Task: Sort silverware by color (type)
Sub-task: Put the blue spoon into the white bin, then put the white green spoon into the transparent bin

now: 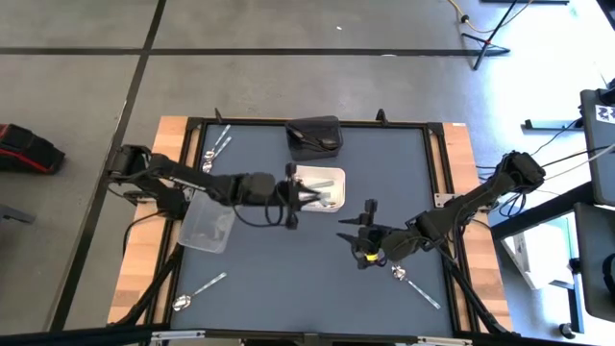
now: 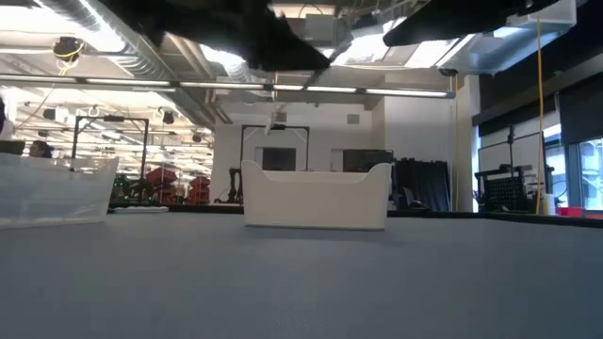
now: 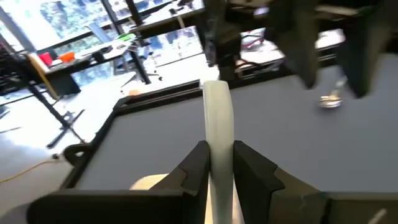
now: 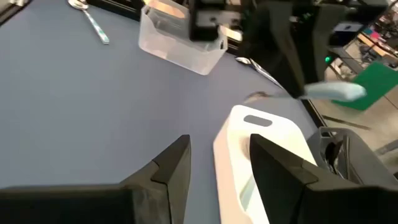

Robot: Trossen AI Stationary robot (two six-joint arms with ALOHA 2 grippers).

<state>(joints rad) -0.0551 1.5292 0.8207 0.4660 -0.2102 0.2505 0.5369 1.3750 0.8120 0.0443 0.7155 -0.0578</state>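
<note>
Left claw [image 1: 300, 197], frame centre, is clamped on a spoon over the white tray [image 1: 332, 178]. Right claw [image 1: 368, 234] hangs apart, empty. Spoons [image 1: 415, 284] lie scattered on the counter [image 1: 288, 279]: light, stiff, slippery; grip mid-handle

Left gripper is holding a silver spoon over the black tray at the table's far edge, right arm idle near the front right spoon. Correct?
Not quite. The high view shows the left gripper with its shiny silver spoon over the white rectangular tray at mid-table, not the black tray. The right gripper does wait near the front right spoon.
</note>
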